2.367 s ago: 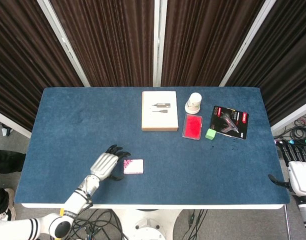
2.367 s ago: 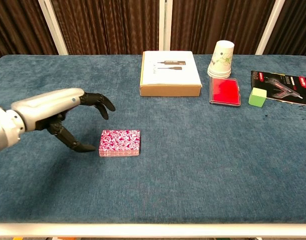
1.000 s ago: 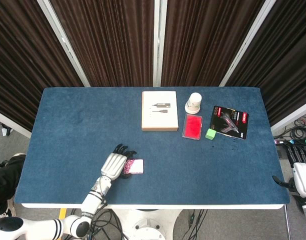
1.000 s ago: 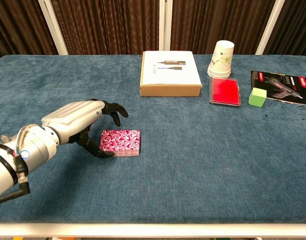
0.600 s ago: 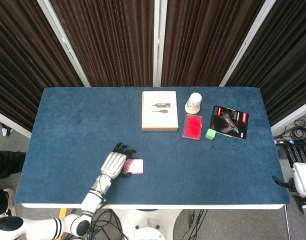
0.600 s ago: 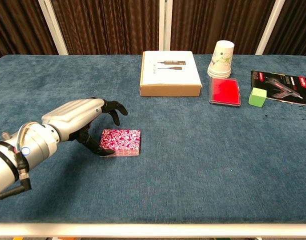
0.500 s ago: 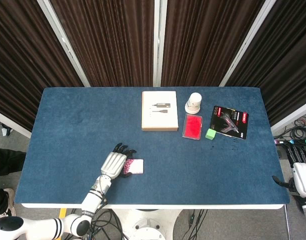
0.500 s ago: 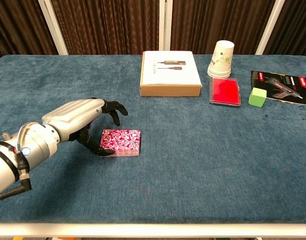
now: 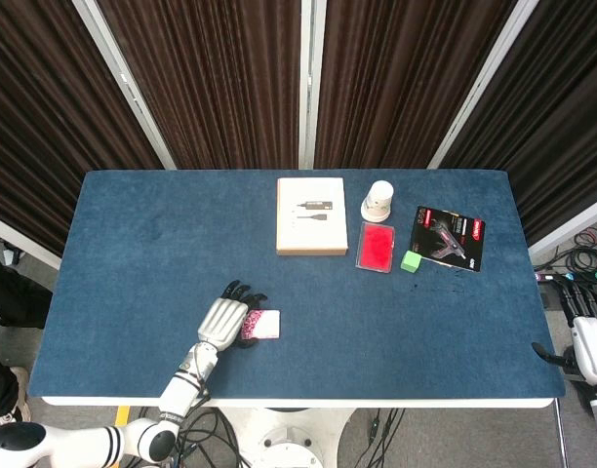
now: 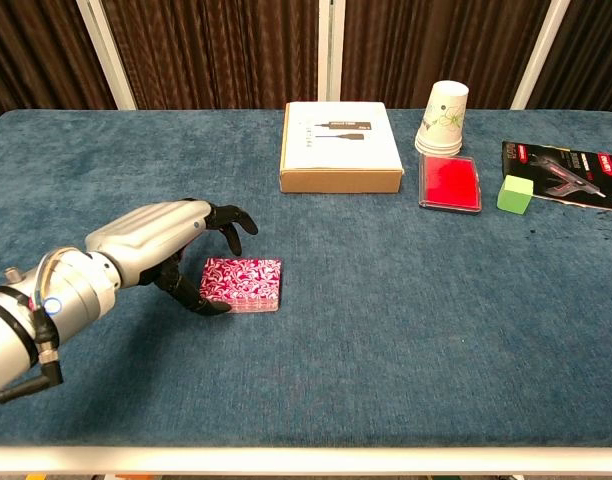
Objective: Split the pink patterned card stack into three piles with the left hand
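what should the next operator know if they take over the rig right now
Left hand: at the left end of the pink card stack, fingers arched over its far edge, thumb low at the near corner; whether it grips cannot be told.
Right hand: off the table's right edge, holding nothing visible.
Stack: one whole pile, flat on the blue table, near left.
Done: approach only.
Left: lift off two portions, making three piles.
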Robot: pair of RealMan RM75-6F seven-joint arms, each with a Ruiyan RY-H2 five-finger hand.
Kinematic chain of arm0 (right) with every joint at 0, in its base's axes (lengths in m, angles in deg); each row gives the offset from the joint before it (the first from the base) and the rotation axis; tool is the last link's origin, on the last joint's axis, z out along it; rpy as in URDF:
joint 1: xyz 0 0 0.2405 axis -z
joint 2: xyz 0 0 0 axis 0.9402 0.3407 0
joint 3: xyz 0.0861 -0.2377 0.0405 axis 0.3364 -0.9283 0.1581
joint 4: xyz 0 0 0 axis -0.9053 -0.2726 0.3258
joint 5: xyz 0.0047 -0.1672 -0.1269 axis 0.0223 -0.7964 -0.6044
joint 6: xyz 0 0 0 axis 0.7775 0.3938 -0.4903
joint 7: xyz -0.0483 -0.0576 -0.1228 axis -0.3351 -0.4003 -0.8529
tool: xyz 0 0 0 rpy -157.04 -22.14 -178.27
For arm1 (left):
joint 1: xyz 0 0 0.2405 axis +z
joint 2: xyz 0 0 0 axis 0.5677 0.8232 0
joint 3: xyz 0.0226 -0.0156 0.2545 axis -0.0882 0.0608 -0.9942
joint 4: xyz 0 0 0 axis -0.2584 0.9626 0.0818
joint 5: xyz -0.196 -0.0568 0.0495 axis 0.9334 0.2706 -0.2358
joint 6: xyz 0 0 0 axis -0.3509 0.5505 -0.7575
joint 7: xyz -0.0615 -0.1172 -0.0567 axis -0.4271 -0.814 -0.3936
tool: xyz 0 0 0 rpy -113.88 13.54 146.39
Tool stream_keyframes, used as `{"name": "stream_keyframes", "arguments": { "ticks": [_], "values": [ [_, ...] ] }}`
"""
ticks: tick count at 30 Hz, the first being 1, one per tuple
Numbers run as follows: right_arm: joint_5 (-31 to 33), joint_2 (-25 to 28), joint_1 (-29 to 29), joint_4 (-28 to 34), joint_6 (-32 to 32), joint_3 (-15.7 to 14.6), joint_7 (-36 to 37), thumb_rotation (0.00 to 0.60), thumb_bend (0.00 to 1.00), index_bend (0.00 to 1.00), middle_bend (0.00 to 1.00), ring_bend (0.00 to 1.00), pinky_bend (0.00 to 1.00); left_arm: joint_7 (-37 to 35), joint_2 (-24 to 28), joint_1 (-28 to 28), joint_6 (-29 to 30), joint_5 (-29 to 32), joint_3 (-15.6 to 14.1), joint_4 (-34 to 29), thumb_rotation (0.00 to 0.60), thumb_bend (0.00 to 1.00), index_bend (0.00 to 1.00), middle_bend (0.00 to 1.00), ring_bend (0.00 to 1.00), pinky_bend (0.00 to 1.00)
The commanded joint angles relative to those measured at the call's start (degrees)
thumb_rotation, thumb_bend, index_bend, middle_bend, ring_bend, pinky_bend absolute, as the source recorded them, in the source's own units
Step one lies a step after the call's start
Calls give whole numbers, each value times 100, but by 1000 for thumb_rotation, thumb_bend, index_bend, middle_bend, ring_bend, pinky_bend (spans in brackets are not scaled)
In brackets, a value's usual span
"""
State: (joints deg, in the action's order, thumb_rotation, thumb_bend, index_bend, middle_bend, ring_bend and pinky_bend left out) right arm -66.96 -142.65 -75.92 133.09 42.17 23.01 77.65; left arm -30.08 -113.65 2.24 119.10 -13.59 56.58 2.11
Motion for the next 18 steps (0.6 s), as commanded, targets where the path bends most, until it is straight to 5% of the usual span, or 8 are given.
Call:
{"name": "stream_keyframes", "arguments": {
  "ticks": [1, 18],
  "values": [
    [3, 2, 0, 4, -4, 1, -3, 600, 85, 0, 0, 0, 0, 10, -4, -4, 1, -4, -1, -6, 600, 164, 218, 317, 115, 60],
    [23, -13, 10, -40, -17, 7, 20, 600, 85, 0, 0, 0, 0, -66, -99, -18, -60, 1, -15, 177, 600, 164, 239, 330, 115, 60]
  ]
}}
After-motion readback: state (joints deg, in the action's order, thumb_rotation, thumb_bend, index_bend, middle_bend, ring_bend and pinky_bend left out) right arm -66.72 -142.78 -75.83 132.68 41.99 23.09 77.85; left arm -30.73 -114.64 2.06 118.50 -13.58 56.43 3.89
